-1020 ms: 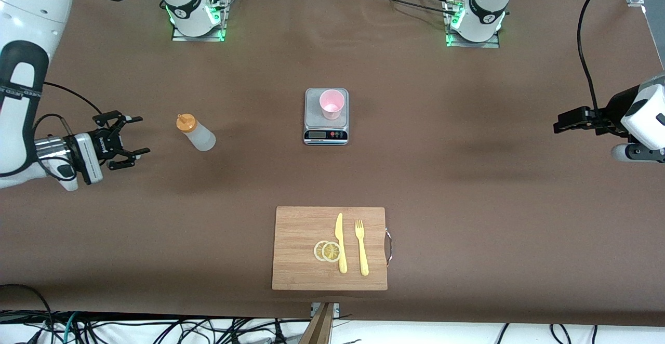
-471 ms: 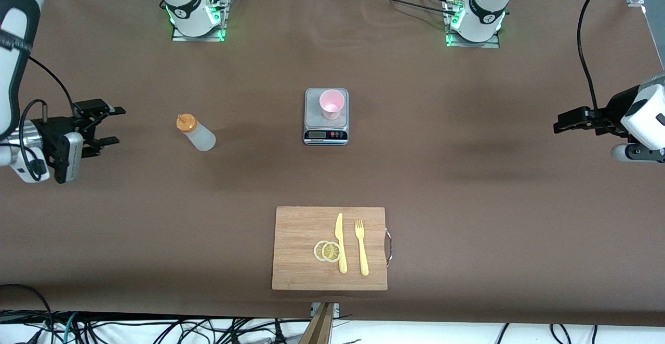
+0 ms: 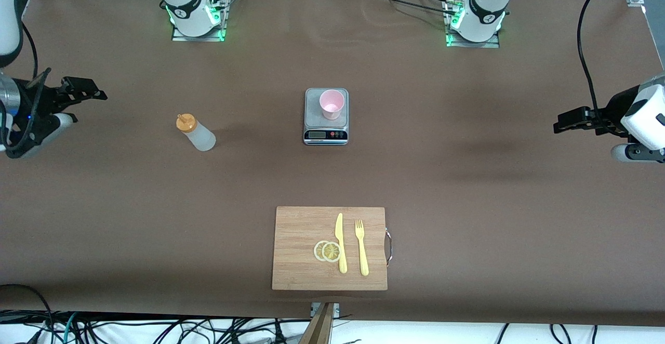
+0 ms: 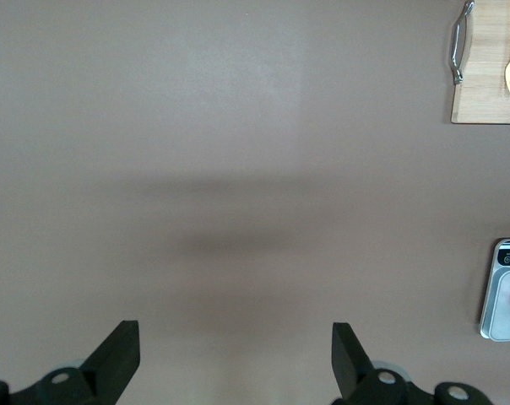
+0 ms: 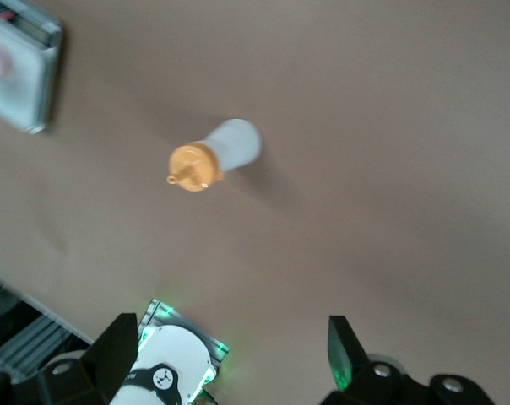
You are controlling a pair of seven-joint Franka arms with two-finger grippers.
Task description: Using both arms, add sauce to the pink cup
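— How will the sauce (image 3: 196, 132) handle?

— Light, soft-walled plastic, I'd judge; I'd take it mid-body, below the orange cap. It stands on the surface, beside the scale (image 3: 326, 117) toward the right arm's end, well apart from it. The pink cup (image 3: 331, 104) sits on the scale.

— Claws?

— Right claw (image 3: 78, 96) hangs open and empty near the surface's edge. Left claw (image 4: 236, 359) waits, spread wide, holding nothing. Open room all around the scale.

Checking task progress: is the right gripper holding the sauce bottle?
No: the sauce bottle stands alone on the table, the open right gripper well apart.
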